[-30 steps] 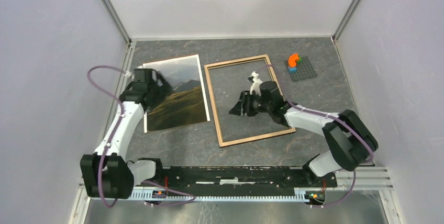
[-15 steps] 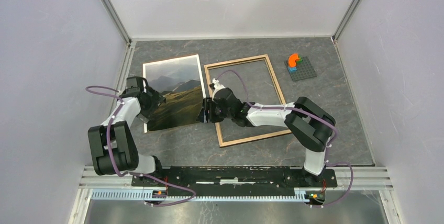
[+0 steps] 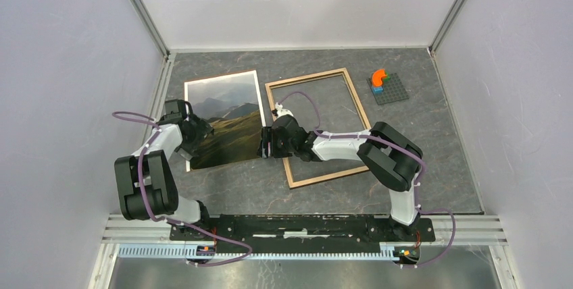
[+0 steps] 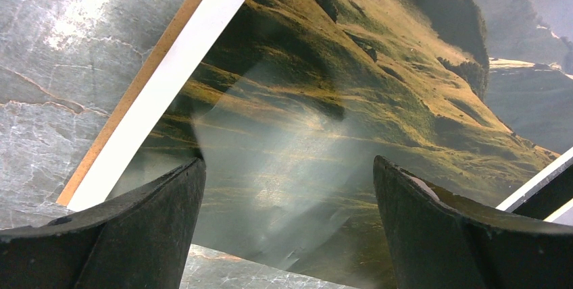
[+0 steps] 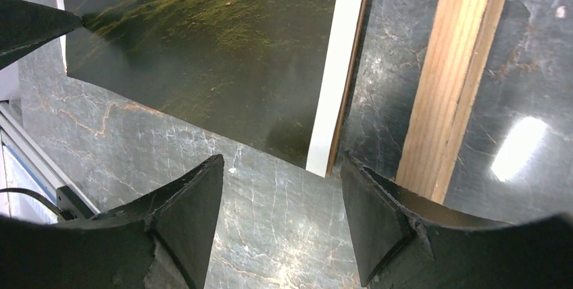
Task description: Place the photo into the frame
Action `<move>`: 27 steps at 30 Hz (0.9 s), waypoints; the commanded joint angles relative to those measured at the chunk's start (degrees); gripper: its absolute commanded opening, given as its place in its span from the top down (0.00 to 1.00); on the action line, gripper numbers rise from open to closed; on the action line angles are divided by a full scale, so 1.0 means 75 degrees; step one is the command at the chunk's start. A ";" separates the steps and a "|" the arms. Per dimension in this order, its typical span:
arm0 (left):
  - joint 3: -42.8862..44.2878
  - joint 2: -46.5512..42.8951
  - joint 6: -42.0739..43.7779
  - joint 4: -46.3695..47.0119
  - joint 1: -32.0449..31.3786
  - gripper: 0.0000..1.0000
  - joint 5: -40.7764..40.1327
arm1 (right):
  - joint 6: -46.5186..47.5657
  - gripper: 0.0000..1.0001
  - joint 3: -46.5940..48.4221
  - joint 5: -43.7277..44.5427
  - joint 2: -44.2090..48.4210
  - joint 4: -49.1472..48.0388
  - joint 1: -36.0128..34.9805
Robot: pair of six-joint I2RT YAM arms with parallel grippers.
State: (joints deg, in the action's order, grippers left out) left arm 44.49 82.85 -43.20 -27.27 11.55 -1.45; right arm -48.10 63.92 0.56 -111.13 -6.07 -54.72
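Right arm moved off the frame to the photo's corner; photo not in yet.

Top: right gripper (image 3: 265, 142) had swung from inside the frame (image 3: 307, 78) to its 9 o'clock rail, jaws spread. Left gripper (image 3: 194, 132) had come down at the 9 o'clock edge of the photo (image 3: 224, 119), so a two-sided lift looked next.
Left wrist: fingers wide apart over the print, backing panel (image 4: 145, 76) peeking out beneath; contact unclear.
Right wrist: jaws apart by the corner, only a narrow strip of table (image 5: 385, 93) before the rail.

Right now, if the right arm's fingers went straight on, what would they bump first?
Probably the photo: its white-edged corner lies just beyond the right fingers, which slant down at it. Bare table sits just beside that corner, so depth makes it a close call.
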 commanded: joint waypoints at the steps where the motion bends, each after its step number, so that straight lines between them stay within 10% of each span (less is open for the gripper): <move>1: -0.0147 0.0203 -0.0322 -0.0050 0.0019 0.00 -0.0204 | -0.0001 0.32 0.0181 0.0258 -0.0209 0.0132 -0.0005; 27: -0.0402 0.0393 -0.0480 -0.0035 0.0018 0.00 -0.0237 | 0.0764 0.44 0.1013 0.0299 -0.0146 0.0517 -0.0237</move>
State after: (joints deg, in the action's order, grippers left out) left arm 44.18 83.18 -44.71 -26.85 11.53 -2.33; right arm -45.67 66.32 0.73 -111.50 -2.83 -55.35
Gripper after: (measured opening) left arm 0.997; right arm 0.554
